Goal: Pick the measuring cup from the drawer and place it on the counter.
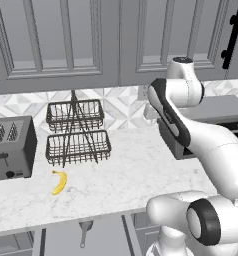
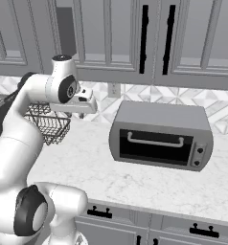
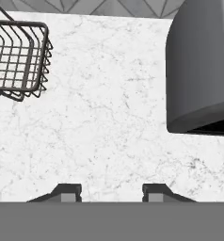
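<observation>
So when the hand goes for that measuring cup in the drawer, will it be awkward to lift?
Probably stiff and light: the measuring cup looks like thin dark metal. Its long straight handle likely makes it tip bowl-down if gripped far out. The round bowl may slide on the drawer's flat floor if nudged.

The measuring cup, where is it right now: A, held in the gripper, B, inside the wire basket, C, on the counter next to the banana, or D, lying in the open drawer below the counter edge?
D: in the left base view the measuring cup lies in the open drawer below the counter edge, while the gripper hangs open above the marble, holding nothing.
</observation>
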